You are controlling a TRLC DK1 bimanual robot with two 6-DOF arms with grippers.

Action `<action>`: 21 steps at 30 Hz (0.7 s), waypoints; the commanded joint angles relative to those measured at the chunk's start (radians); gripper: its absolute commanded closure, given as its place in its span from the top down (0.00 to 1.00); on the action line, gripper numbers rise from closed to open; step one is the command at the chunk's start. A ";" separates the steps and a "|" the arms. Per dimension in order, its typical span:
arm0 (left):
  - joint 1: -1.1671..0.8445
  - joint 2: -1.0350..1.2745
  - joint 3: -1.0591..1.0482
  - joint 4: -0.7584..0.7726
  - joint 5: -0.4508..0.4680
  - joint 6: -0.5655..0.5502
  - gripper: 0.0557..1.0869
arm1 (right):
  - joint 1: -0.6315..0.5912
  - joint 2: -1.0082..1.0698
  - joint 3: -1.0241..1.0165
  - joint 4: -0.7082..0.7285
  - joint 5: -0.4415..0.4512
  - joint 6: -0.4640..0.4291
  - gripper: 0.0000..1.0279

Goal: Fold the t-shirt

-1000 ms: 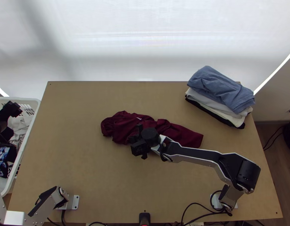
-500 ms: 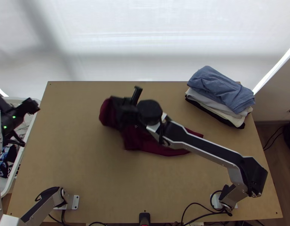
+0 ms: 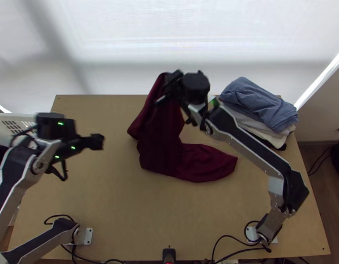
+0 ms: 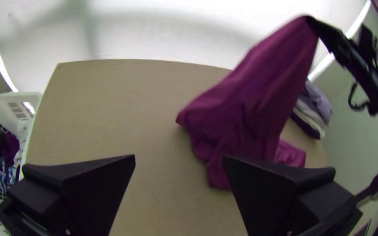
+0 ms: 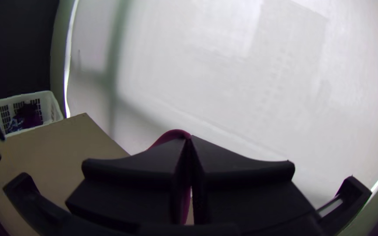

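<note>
In the top view my right gripper [image 3: 169,83] is raised over the table's far part, shut on the upper end of the dark red t-shirt [image 3: 162,141]. From there the shirt hangs down in folds, its lower part bunched on the table toward the right. The right wrist view has the gripper [image 5: 189,140] with its fingers pressed together on red cloth. My left gripper [image 3: 99,141] is to the left of the shirt, apart from it. Seen in the left wrist view, that gripper [image 4: 178,159] is open with nothing between its fingers, the shirt [image 4: 250,109] lying beyond.
A stack of folded clothes [image 3: 257,108] lies at the table's far right corner. A white basket [image 3: 11,125] with clothes stands beyond the left edge. Bare table [image 3: 125,207] stretches in front of the shirt.
My right gripper has moved up and away toward the table's far side, lifting the shirt's left part off the table. The left arm has come in from over the basket, toward the right.
</note>
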 commanded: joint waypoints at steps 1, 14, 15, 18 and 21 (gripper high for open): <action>-0.117 0.050 -0.058 0.032 0.003 0.044 0.95 | -0.057 0.047 0.096 -0.040 0.014 0.118 0.03; -0.271 0.371 -0.111 0.256 0.013 0.021 0.95 | -0.146 0.061 0.145 -0.079 0.014 0.212 0.03; -0.279 0.399 -0.101 0.271 0.013 0.009 0.95 | -0.149 0.061 0.145 -0.079 0.014 0.215 0.03; -0.305 0.485 -0.068 0.291 0.032 -0.022 0.95 | -0.157 0.062 0.145 -0.079 0.014 0.213 0.03; -0.319 0.544 -0.043 0.311 0.073 -0.039 0.95 | -0.157 0.066 0.145 -0.078 0.013 0.206 0.03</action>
